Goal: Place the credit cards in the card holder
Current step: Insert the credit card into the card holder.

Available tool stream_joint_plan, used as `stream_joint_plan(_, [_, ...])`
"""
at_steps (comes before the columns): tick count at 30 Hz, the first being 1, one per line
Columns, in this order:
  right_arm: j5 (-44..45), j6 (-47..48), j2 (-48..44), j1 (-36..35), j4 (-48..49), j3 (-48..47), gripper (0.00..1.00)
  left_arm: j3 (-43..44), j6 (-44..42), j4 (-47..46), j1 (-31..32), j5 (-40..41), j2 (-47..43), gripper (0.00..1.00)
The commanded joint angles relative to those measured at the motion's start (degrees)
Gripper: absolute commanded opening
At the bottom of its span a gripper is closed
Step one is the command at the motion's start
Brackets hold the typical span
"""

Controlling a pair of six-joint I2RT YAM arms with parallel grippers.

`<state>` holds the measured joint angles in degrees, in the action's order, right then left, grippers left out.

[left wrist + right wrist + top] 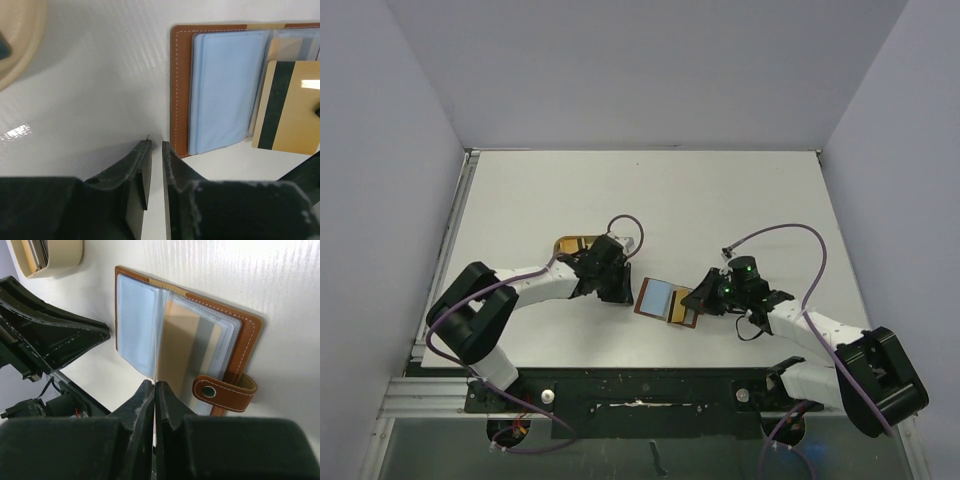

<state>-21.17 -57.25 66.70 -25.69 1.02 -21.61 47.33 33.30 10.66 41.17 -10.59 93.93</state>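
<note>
Top view: the open wallet point(658, 298) lies on the table point(740, 200) between the left gripper point(618, 292) and right gripper point(695, 303).

Left wrist view: the left fingers point(140, 170) are almost closed and hold nothing. The wallet is stitched brown leather, with a glossy pale blue sleeve point(225, 90).

Right wrist view: the right fingers point(145, 400) clamp a thin tan card point(175, 345) over the clear pockets point(220, 347). Nothing holds the wallet down, so it may slide and the card may miss its slot.

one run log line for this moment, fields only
right gripper: shut on tan card over open card holder | left gripper: shut, empty, beside card holder
</note>
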Motion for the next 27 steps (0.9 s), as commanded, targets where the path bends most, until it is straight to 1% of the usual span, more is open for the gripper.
stream_joint_plan(1, [-3.6,1.0,0.9,2.1,6.6,0.9,0.00,0.9,-0.5,-2.6,1.5,1.0,1.1,0.13])
stream_joint_plan(5, [-5.5,2.1,3.4,3.5,9.5,1.9,0.00,1.5,-0.3,-2.6,2.5,1.0,2.1,0.11])
stream_joint_plan(11, [-11.0,2.8,9.6,5.5,15.9,3.0,0.00,1.2,-0.2,-2.3,3.1,1.3,2.5,0.07])
stream_joint_plan(18, [-11.5,5.6,11.3,6.5,16.6,3.1,0.02,0.3,0.0,-2.8,3.2,1.4,2.5,0.06])
stream_joint_plan(24, [-10.2,10.3,11.6,7.0,11.8,0.7,0.03,-0.1,0.2,-2.7,3.2,1.6,2.4,0.06])
stream_joint_plan(27, [-11.1,10.6,11.9,7.9,11.9,0.5,0.03,-0.5,0.6,-3.1,3.3,1.4,2.2,0.05])
